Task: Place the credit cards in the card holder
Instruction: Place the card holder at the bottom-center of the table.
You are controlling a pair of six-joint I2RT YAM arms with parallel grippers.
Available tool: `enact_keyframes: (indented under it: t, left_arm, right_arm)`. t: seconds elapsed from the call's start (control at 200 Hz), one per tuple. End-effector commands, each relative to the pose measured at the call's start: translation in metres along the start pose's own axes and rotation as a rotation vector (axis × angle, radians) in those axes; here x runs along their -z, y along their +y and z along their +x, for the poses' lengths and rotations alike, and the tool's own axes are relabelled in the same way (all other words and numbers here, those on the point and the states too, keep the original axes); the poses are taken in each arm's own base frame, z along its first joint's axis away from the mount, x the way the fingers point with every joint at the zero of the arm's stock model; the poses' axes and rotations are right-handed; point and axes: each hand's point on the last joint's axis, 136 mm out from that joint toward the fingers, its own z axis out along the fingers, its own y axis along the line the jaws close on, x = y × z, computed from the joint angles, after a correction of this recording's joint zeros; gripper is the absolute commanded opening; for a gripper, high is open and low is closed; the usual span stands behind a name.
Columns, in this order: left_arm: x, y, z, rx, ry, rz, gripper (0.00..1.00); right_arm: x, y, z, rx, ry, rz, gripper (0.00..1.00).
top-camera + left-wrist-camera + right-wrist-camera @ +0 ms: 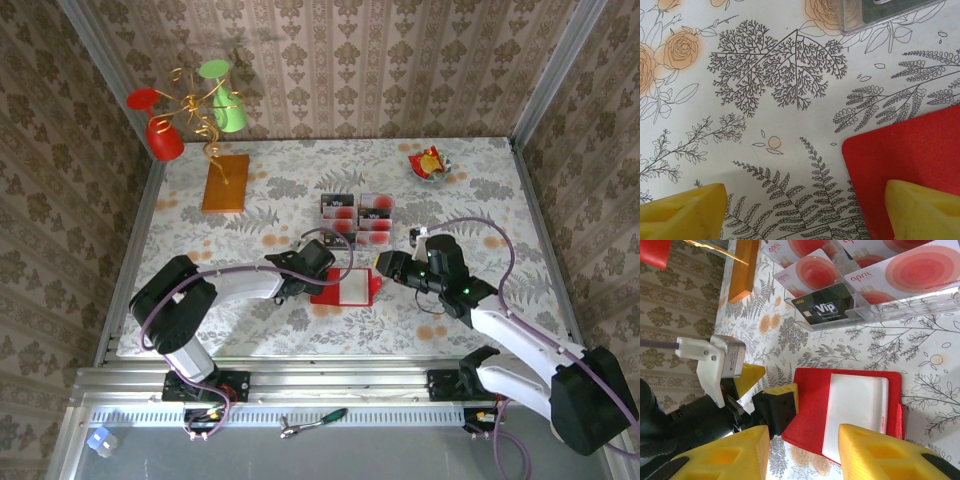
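Observation:
The card holder (pixel 345 287) lies open on the table, red with a pale clear pocket (pixel 855 405) facing up. My left gripper (pixel 316 284) stands open at its left edge; in the left wrist view one yellow finger (pixel 922 210) is over the red holder (pixel 910 160) and the other finger (pixel 685 212) is over bare table. My right gripper (pixel 382 266) is open at the holder's right side, nothing between its fingers (pixel 885 455). The credit cards (pixel 357 215) stand in a clear rack behind the holder: three black ones (pixel 825 305) and pale ones with red rounds (pixel 910 270).
An orange-brown block (pixel 225 182) lies at the back left, under a gold wire stand with red and green cups (pixel 200 105). A red-yellow snack wrapper (pixel 430 163) sits at the back right. Patterned walls close the table's far and side edges.

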Motion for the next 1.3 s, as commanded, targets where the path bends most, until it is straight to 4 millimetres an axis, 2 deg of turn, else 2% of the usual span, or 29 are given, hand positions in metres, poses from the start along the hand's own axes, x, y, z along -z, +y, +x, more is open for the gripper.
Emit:
enact_keyframes:
  t: [0.0, 0.12, 0.205, 0.315, 0.44, 0.575, 0.58, 0.64, 0.76, 0.85, 0.995, 1.005, 1.15, 1.295]
  left_arm:
    - [-0.001, 0.007, 0.003, -0.012, 0.004, -0.025, 0.83]
    - [0.001, 0.008, 0.001, -0.009, 0.0, -0.029, 0.83]
    - [0.001, 0.009, 0.001, -0.01, 0.0, -0.032, 0.83]
    - [0.001, 0.009, 0.001, -0.016, -0.001, -0.035, 0.83]
    - [0.002, 0.009, 0.0, -0.017, -0.006, -0.032, 0.83]
    - [0.001, 0.008, -0.001, -0.019, -0.009, -0.027, 0.83]
    - [0.001, 0.008, -0.002, -0.018, -0.01, -0.027, 0.83]
    - [0.001, 0.007, -0.002, -0.02, -0.01, -0.027, 0.83]
    - [0.001, 0.007, 0.0, -0.021, -0.005, -0.026, 0.82]
    - [0.003, 0.008, -0.001, -0.02, -0.01, -0.025, 0.82]
    - [0.007, 0.008, -0.004, -0.016, -0.022, -0.019, 0.82]
    - [0.007, 0.009, -0.003, -0.015, -0.019, -0.02, 0.82]
    - [0.014, 0.01, -0.008, -0.01, -0.04, -0.011, 0.82]
    - [0.018, 0.012, -0.013, -0.007, -0.054, -0.007, 0.82]
  right_arm:
    - [-0.013, 0.001, 0.015, 0.041, 0.101, 0.04, 0.41]
    - [-0.033, 0.008, 0.025, 0.078, 0.155, 0.057, 0.38]
    - [-0.047, 0.003, 0.028, 0.073, 0.17, 0.082, 0.33]
    - [-0.053, -0.018, 0.028, 0.059, 0.163, 0.148, 0.27]
    - [-0.052, -0.05, 0.029, 0.001, 0.147, 0.213, 0.22]
    - [-0.053, -0.073, 0.038, -0.033, 0.151, 0.247, 0.19]
    - [-0.055, -0.08, 0.042, -0.038, 0.165, 0.264, 0.19]
    - [-0.056, -0.09, 0.049, -0.05, 0.18, 0.289, 0.18]
    - [-0.059, -0.102, 0.059, -0.069, 0.199, 0.306, 0.16]
    - [-0.059, -0.098, 0.06, -0.073, 0.203, 0.288, 0.16]
    - [-0.052, -0.08, 0.052, -0.05, 0.197, 0.255, 0.14]
    - [-0.05, -0.073, 0.046, -0.037, 0.178, 0.236, 0.14]
    - [-0.04, -0.043, 0.035, 0.043, 0.171, 0.212, 0.14]
    - [-0.046, -0.014, 0.034, 0.116, 0.198, 0.173, 0.13]
